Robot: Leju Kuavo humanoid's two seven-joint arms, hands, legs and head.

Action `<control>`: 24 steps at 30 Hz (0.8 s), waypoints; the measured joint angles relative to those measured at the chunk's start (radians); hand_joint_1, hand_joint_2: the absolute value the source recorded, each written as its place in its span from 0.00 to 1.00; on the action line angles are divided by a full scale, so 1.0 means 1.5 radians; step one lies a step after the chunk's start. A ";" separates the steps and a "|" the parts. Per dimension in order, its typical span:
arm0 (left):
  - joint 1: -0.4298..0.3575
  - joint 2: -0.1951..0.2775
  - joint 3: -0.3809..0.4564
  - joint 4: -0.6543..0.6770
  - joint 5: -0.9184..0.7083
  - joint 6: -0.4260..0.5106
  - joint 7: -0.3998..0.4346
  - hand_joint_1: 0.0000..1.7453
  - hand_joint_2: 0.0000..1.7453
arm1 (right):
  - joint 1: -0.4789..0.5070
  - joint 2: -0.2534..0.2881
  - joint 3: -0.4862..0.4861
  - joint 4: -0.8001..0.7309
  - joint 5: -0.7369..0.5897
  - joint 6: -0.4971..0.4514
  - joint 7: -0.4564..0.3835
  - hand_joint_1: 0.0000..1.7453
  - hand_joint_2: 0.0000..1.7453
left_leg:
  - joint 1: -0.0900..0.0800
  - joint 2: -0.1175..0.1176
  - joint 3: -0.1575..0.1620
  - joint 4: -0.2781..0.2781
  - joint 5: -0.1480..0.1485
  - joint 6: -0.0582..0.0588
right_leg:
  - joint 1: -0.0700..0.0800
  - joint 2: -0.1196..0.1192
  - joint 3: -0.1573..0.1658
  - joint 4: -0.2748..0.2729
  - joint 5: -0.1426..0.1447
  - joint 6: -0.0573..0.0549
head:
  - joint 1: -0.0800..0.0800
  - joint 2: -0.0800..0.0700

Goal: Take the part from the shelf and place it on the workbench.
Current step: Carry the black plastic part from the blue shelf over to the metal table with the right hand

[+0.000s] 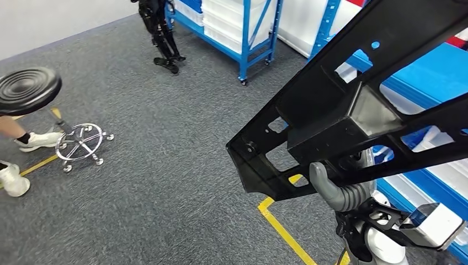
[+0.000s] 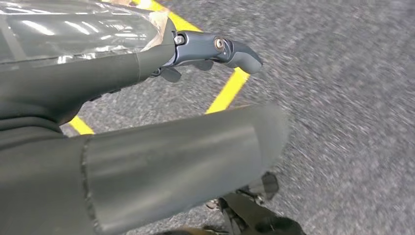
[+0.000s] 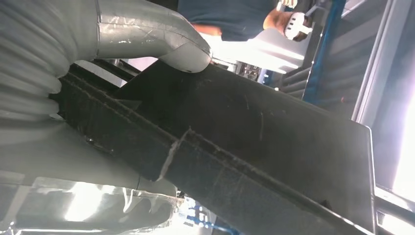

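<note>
Part: a large black moulded frame with cut-out openings, carried in the air above the floor and running from the lower centre up to the upper right of the head view; the right wrist view shows its dark ribbed underside close up.
Right hand: the hand grips the part from beneath, its grey thumb hooked up against the frame's lower edge; in the right wrist view the thumb presses on the black surface of the part.
Left hand: the hand hangs over the carpet, one grey finger extended; the view is blurred and the nearest bulk unclear, so whether the fingers are open or curled cannot be told, though nothing appears to be held.
Floor: dark grey speckled carpet crossed by yellow tape lines.
Shelving: blue-framed racks with white bins stand at the upper centre, and more blue shelving lies behind the part on the right.
Stool: a round black seat on a chrome wheeled base, at the left.
Person: feet in white shoes beside the stool.
Second robot: dark legs standing near the racks.
</note>
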 joint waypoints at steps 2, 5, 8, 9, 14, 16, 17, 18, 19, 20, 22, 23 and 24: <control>-0.001 0.001 0.000 0.000 0.000 0.000 0.000 0.00 0.00 | 0.004 -0.002 -0.002 -0.002 -0.001 -0.001 -0.002 0.94 1.00 | 0.004 -0.016 0.000 -0.005 0.005 0.009 | -0.003 0.039 -0.026 0.058 -0.030 -0.002 | 0.003 0.000; -0.004 0.002 0.000 0.000 0.000 0.000 -0.001 0.00 0.00 | 0.014 -0.004 -0.004 -0.003 -0.002 -0.001 -0.005 0.94 1.00 | 0.004 -0.044 -0.006 -0.004 0.010 0.015 | -0.005 0.067 -0.085 0.179 -0.075 -0.005 | 0.005 0.000; -0.002 0.002 0.000 0.000 0.000 0.000 -0.002 0.00 0.00 | 0.019 -0.005 -0.004 -0.003 -0.002 0.003 -0.006 0.94 1.00 | 0.005 -0.072 -0.008 -0.003 0.015 0.010 | -0.011 0.076 -0.059 0.123 -0.042 0.013 | 0.006 0.000; -0.001 0.001 0.000 0.000 0.000 0.000 -0.003 0.00 0.00 | 0.019 -0.005 -0.004 -0.003 -0.002 0.004 -0.006 0.94 1.00 | 0.004 -0.081 -0.009 -0.002 0.017 0.007 | -0.014 0.091 -0.035 0.072 -0.024 0.018 | 0.006 0.000; 0.003 0.002 0.000 0.000 0.003 -0.006 -0.006 0.00 0.00 | 0.021 -0.006 -0.004 -0.003 -0.001 0.009 -0.007 0.94 1.00 | 0.006 -0.113 -0.020 -0.003 0.027 -0.014 | -0.016 0.102 0.002 -0.006 0.006 0.000 | 0.006 0.000; 0.006 0.002 0.000 0.000 0.003 -0.007 -0.006 0.00 0.00 | 0.021 -0.005 -0.003 -0.003 -0.001 0.009 -0.007 0.94 1.00 | 0.007 -0.090 -0.034 0.018 0.012 -0.020 | -0.017 0.086 0.004 -0.008 0.012 -0.011 | 0.003 0.000; 0.006 0.002 0.000 0.000 0.003 -0.007 -0.007 0.00 0.00 | 0.022 -0.005 -0.003 -0.004 -0.001 0.009 -0.008 0.94 1.00 | 0.007 -0.070 -0.047 0.047 -0.006 -0.022 | -0.018 0.078 0.003 -0.009 0.013 -0.015 | 0.001 0.000; 0.005 0.001 0.000 0.000 0.003 -0.007 -0.007 0.00 0.00 | 0.023 -0.005 -0.003 -0.004 -0.001 0.009 -0.008 0.94 1.00 | 0.006 -0.049 -0.066 0.089 -0.031 -0.024 | -0.015 0.068 0.002 -0.009 0.013 -0.018 | -0.001 0.000; 0.004 0.000 0.000 0.000 0.003 -0.007 -0.008 0.00 0.00 | 0.023 -0.005 -0.003 -0.005 -0.001 0.009 -0.008 0.94 1.00 | 0.008 -0.037 -0.086 0.135 -0.053 -0.026 | -0.012 0.059 0.001 -0.009 0.013 -0.021 | -0.002 0.000; 0.004 0.000 0.000 0.000 0.003 -0.007 -0.009 0.00 0.00 | 0.023 -0.005 -0.003 -0.005 -0.001 0.009 -0.008 0.94 1.00 | 0.010 -0.032 -0.100 0.171 -0.067 -0.028 | -0.010 0.048 0.000 -0.009 0.012 -0.022 | -0.002 0.000; 0.005 -0.002 0.000 0.000 0.003 -0.008 -0.011 0.00 0.00 | 0.024 -0.006 -0.003 -0.005 -0.001 0.010 -0.008 0.94 1.00 | 0.012 -0.025 -0.095 0.176 -0.062 -0.029 | -0.007 0.029 0.000 -0.008 0.011 -0.022 | -0.002 0.000; 0.005 -0.002 0.000 0.000 0.003 -0.008 -0.012 0.00 0.00 | 0.024 -0.006 -0.003 -0.005 -0.001 0.010 -0.008 0.94 1.00 | 0.013 -0.018 -0.072 0.140 -0.045 -0.029 | -0.007 0.021 0.000 -0.008 0.011 -0.022 | -0.002 0.000; 0.005 -0.002 0.000 0.000 0.003 -0.008 -0.012 0.00 0.00 | 0.024 -0.006 -0.003 -0.005 -0.001 0.010 -0.008 0.94 1.00 | 0.012 -0.003 -0.043 0.092 -0.030 -0.028 | -0.006 0.013 0.001 -0.008 0.010 -0.021 | -0.003 0.000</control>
